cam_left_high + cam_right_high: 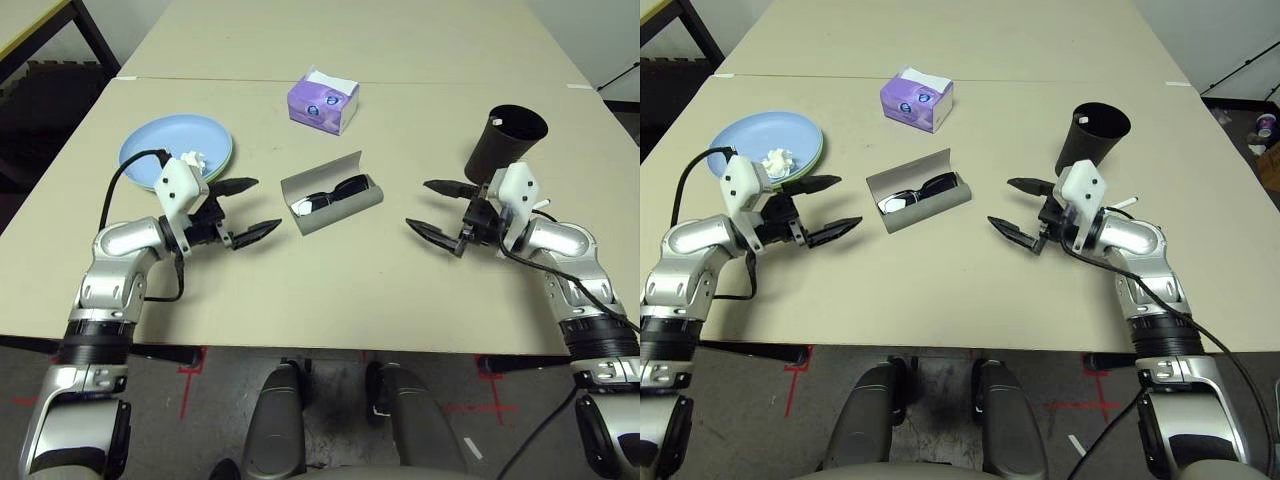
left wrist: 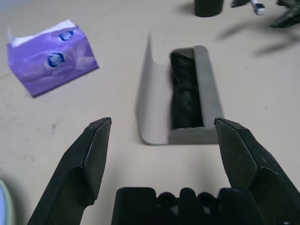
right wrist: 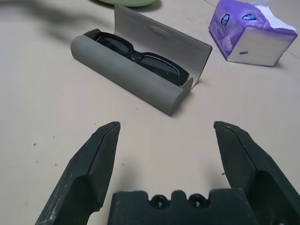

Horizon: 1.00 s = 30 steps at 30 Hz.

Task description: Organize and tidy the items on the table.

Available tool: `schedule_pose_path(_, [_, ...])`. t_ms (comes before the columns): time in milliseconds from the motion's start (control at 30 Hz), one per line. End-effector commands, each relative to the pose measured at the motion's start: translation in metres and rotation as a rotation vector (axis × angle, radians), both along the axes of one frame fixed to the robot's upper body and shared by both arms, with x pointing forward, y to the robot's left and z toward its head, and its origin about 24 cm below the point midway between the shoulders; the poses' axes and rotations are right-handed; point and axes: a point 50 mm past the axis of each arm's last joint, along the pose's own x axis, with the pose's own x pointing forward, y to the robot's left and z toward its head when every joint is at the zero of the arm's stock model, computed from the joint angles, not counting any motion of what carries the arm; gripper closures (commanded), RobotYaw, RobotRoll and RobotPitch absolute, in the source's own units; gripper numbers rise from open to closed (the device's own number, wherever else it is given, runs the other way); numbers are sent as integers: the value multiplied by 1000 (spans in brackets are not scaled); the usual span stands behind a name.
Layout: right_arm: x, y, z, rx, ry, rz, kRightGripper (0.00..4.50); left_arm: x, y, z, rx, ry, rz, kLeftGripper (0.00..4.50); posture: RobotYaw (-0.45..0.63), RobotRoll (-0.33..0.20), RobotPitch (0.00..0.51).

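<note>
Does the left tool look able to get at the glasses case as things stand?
Probably yes. The left tool is open and faces the glasses case, with bare table between them.

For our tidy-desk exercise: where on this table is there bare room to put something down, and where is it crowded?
Free: the near strip of the table between the left gripper and right gripper, and beyond the tissue box. Crowded: around the open glasses case, the plates and the black cup.

My left end effector covers part of the plates; can't really make out the pens behind my right one.
</note>
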Motion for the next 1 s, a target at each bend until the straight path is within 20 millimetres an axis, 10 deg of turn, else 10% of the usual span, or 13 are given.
schedule_pose_path(33, [0,0,2,-6,-1,14,33,7,-1,-8,36,19,-15,0,-11,0,168])
schedule_pose_path(100, [-1,1,2,-2,-3,13,33,12,-1,-7,38,14,-15,0,-11,0,168])
schedule_pose_path(500, [-7,1,3,5,-2,3,0,30,6,2,32,7,14,4356,-39,0,172])
schedule_pose_path(1000, [-8,1,3,38,82,-14,0,47,-20,-7,75,-11,-19,4459,-55,0,174])
